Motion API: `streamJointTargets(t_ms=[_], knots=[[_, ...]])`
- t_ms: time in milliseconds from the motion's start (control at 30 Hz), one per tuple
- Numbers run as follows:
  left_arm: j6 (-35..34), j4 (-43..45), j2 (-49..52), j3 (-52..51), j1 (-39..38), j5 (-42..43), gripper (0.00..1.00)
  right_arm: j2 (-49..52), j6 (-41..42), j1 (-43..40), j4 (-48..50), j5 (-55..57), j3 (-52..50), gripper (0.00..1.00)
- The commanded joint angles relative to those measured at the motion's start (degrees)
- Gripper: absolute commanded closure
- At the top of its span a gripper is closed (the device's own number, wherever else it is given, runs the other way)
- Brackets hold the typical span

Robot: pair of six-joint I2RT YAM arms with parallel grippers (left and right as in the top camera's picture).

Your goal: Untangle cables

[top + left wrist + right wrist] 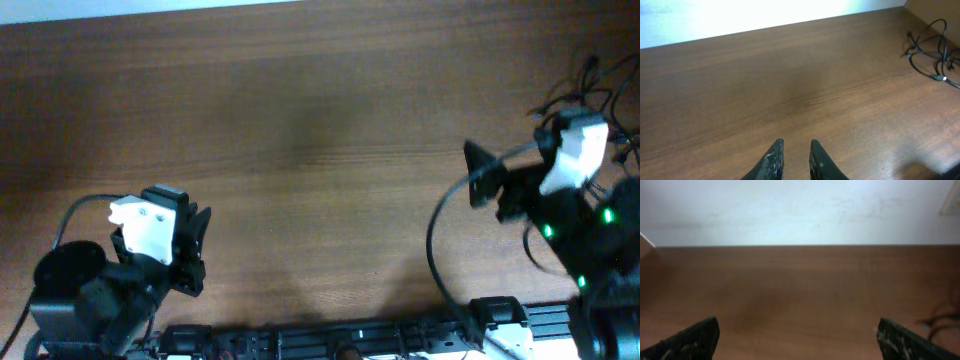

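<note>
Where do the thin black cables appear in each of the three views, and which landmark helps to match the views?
Overhead: the cables lie at the far right edge, partly hidden behind the right arm.
Left wrist: the cables lie at the upper right, a loose tangle on the table.
Right wrist: dark strands at the lower right edge, blurred, probably the cables.
Shared landmark: the brown wooden table.

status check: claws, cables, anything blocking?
Left claw nearly shut, empty, low over the table. Right claw wide open, empty. Cables tangled at far right, untouched. Nothing blocking.
</note>
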Motion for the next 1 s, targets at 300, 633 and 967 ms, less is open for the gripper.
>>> streamJointTargets(t_ms=[300, 633, 967], knots=[[-5.2, -0.76, -9.42, -4.37, -0.07, 0.07, 0.01, -11.63, -0.92, 0.42, -7.41, 3.21, 0.81, 0.01], [-5.16, -0.76, -9.42, -4.37, -0.07, 0.07, 0.01, -11.63, -0.92, 0.42, -16.96, 3.21, 0.72, 0.01], [-5.14, -1.64, -9.42, -4.37, -0.07, -0.57, 0.01, -11.63, -0.92, 0.42, -21.84, 3.21, 0.72, 0.01]])
